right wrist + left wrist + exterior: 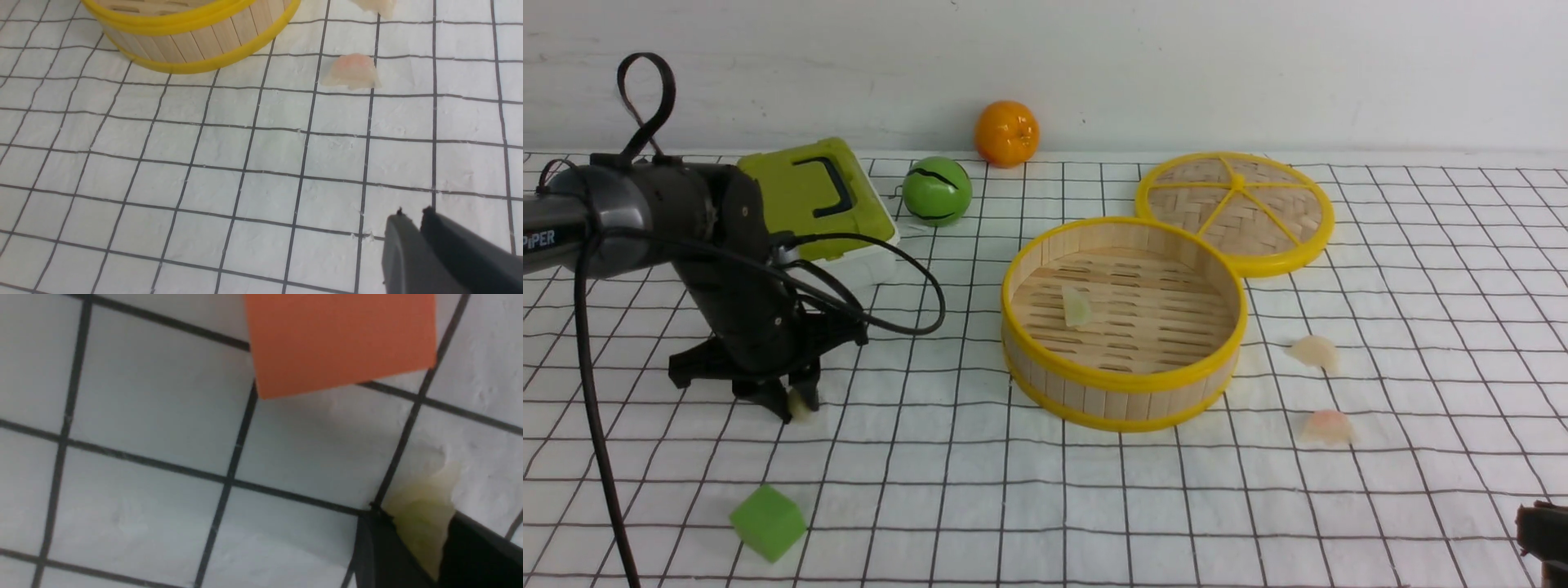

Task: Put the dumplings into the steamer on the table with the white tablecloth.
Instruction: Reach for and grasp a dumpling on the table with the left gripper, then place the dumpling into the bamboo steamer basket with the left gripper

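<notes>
Contact is made on the left side of the table: the left gripper point(796, 402) stands tip-down on the white tablecloth point(931, 490), well to the left of the steamer point(1123, 382), with its jaws drawn in on a pale green dumpling point(421, 514). The left wrist view shows the soft piece squeezed between the two dark fingers and low against the cloth, so the grasp looks made and the lift not yet begun. The steep approach makes sense, since so small and flat a thing can only be nipped from above. An orange cube point(343, 343) lies near but clear of the fingers, and a green cube point(768, 523) sits nearer the camera; neither belongs to the job. A second green dumpling point(1076, 306) already rests on the slatted floor of the steamer, whose lid point(1233, 212) lies behind it, touching the rim, which leaves the basket open for loading. The far pinkish dumpling point(1313, 351) and the near pinkish dumpling point(1327, 427) wait on the cloth just right of the steamer. The right gripper point(412, 222) hangs well above the cloth at that side, its jaws all but together on nothing, probably parked clear until its turn.
</notes>
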